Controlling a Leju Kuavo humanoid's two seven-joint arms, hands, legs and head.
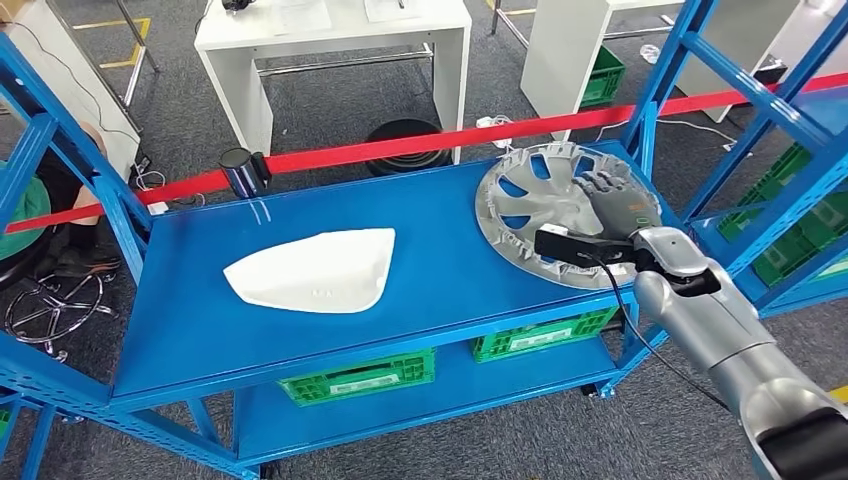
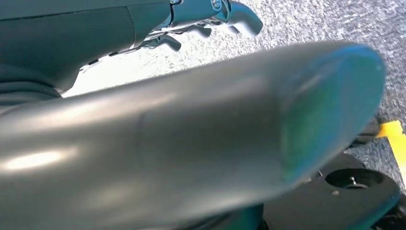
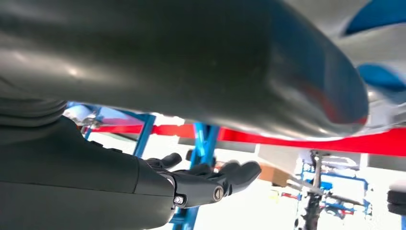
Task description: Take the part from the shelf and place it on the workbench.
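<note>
Head view, left to right. Blue shelf [image 1: 200,310], top deck. Toward its left-centre lies a white moulded panel [image 1: 315,270], flat on the deck, well apart from everything else on it. At the back edge, left of centre, stands a small dark cylinder [image 1: 240,172], just in front of a red tape [image 1: 400,148] stretched across the scene. Beyond the tape, a white table [image 1: 330,40] stands on grey carpet. Green crates [image 1: 360,378] sit on the lower deck.

The part, a silver wheel cover [image 1: 530,205], lies on the right end of the top deck, its far rim raised slightly against the shelf upright. The right hand [image 1: 612,197] is over the wheel cover's right side, dark fingers not closed round a spoke. Cannot tell from this view whether the fingers are lying on the spokes or clear of them. A black camera block at the wrist and the silver forearm run back toward the lower right.

Right wrist view: the thick thumb crosses the upper part of the picture, with the darker fingers [image 3: 210,182] apart from it, gently curled, with nothing seen between them here.

Left wrist view: left hand [image 2: 191,21] over grey carpet, fingers loosely curled, holding nothing; thumb well apart from them.
</note>
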